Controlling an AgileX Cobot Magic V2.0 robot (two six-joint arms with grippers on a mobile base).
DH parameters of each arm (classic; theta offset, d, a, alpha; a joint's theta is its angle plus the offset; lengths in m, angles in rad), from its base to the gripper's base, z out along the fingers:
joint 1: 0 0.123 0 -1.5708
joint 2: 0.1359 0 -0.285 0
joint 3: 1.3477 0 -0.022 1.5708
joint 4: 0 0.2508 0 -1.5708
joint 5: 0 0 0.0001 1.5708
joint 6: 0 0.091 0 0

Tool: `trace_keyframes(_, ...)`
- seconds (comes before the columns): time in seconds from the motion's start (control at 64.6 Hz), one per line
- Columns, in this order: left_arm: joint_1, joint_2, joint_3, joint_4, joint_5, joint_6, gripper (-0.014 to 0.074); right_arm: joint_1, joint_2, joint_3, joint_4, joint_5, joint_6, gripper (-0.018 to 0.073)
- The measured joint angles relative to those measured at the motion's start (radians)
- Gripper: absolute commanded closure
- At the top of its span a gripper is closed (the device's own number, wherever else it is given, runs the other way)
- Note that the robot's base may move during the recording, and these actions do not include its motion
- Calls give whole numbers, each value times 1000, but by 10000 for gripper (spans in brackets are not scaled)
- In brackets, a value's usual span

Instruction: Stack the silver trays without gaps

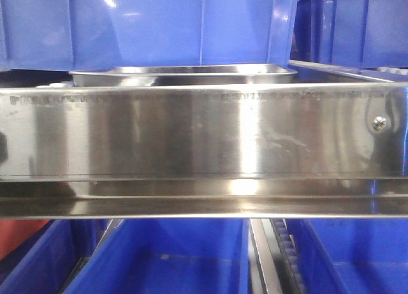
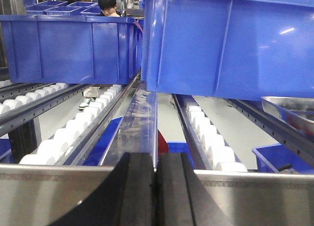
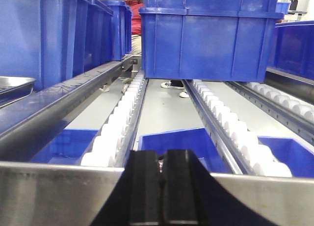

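Note:
A silver tray (image 1: pixel 185 74) rests behind the long steel rail in the front view, under a blue bin; only its rim and top show. Part of a silver tray (image 2: pixel 289 111) shows at the right edge of the left wrist view, and a tray corner (image 3: pixel 13 86) at the left edge of the right wrist view. My left gripper (image 2: pixel 156 187) is shut with nothing between its black fingers, low behind the steel rail. My right gripper (image 3: pixel 163 191) is likewise shut and empty, pointing along the roller lane. Both are well short of the trays.
The brushed-steel rail (image 1: pixel 204 131) with a screw (image 1: pixel 380 122) spans the front. Blue bins (image 2: pixel 230 44) (image 3: pixel 211 37) sit on white roller tracks (image 3: pixel 117 133). More blue bins (image 3: pixel 186 142) lie on a lower level. People stand far behind.

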Motion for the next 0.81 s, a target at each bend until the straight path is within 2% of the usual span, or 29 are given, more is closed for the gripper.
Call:
trace_keyframes(0.263,0,0,0,0,0,0,602,0,0,0,0,-17,0,638)
trace_keyframes(0.341,0,0,0,0,-25,0,602,0,0,0,0,-86,0,638)
trace_keyframes(0.464,0,0,0,0,-154,0,602,0,0,0,0,-287,0,638)
trace_keyframes(0.526,0,0,-11,0,-191,0,602,0,-1,-16,0,-332,0,638)
trace_keyframes(0.65,0,-1,-102,0,-169,0,602,0,-2,-136,0,-266,0,638)
trace_keyframes(0.805,0,40,-275,0,-36,0,602,0,62,-363,0,-72,0,638)
